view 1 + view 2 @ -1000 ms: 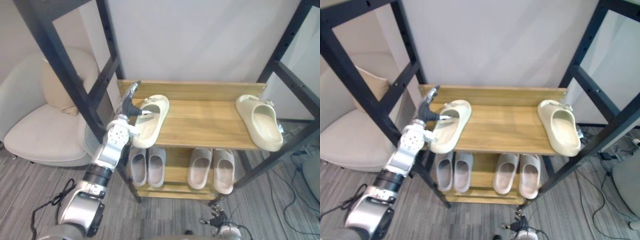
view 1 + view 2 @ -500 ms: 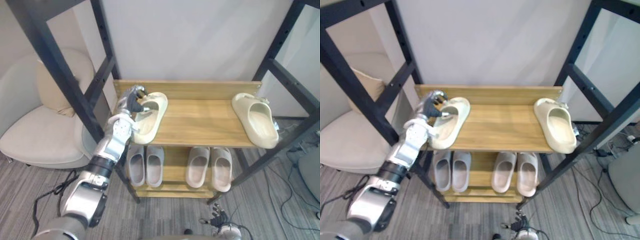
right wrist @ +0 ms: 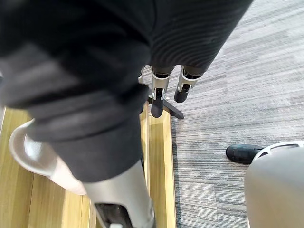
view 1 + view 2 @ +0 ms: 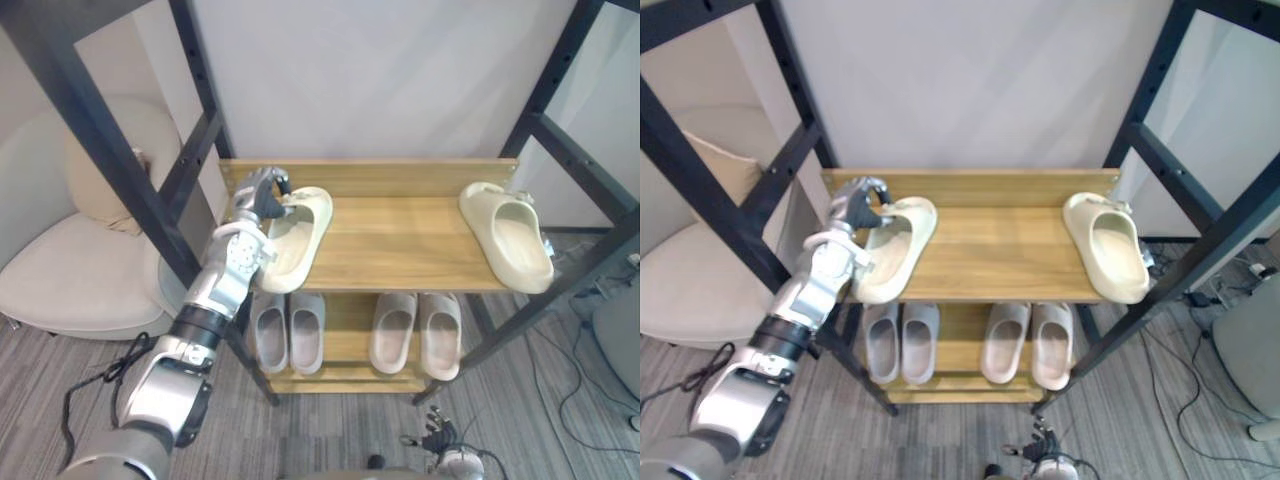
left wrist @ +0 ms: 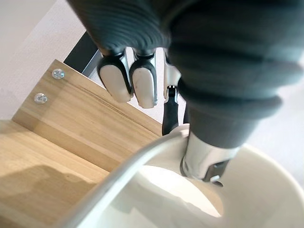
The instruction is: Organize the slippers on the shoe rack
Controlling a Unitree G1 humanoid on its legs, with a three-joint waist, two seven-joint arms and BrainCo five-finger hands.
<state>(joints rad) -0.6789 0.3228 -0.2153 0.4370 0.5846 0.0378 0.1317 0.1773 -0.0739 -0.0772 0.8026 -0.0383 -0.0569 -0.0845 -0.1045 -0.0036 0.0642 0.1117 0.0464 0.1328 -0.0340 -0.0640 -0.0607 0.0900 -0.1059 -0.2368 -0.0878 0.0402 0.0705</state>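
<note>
Gripping the far end of the left cream slipper [image 4: 297,238], the left hand [image 4: 257,196] has its fingers [image 5: 141,84] curled over the slipper's outer rim while the thumb [image 5: 205,156] presses down inside the foot opening, so the rim is pinched between them. This slipper lies sole down at the left end of the top shelf [image 4: 400,238] of the shoe rack, set at an angle: its gripped end is close to the wooden back board [image 5: 85,118] and its near end projects past the front edge of the shelf. The second cream slipper [image 4: 510,238] lies sole down at the right end of the same shelf, well apart from the first, with its near end also over the front edge. On the lower shelf, a grey pair [image 4: 288,330] stands side by side on the left and a beige pair [image 4: 418,332] side by side on the right, all with toes toward the back. The right hand [image 3: 184,84] hangs low beside the lower shelf, over the grey carpet [image 4: 330,430]; its fingers are loosely extended and it holds nothing. Black metal uprights [image 4: 150,190] frame the rack on both sides. A pale armchair [image 4: 70,275] with a beige cushion [image 4: 95,185] stands to the left of the rack, behind the left upright.
</note>
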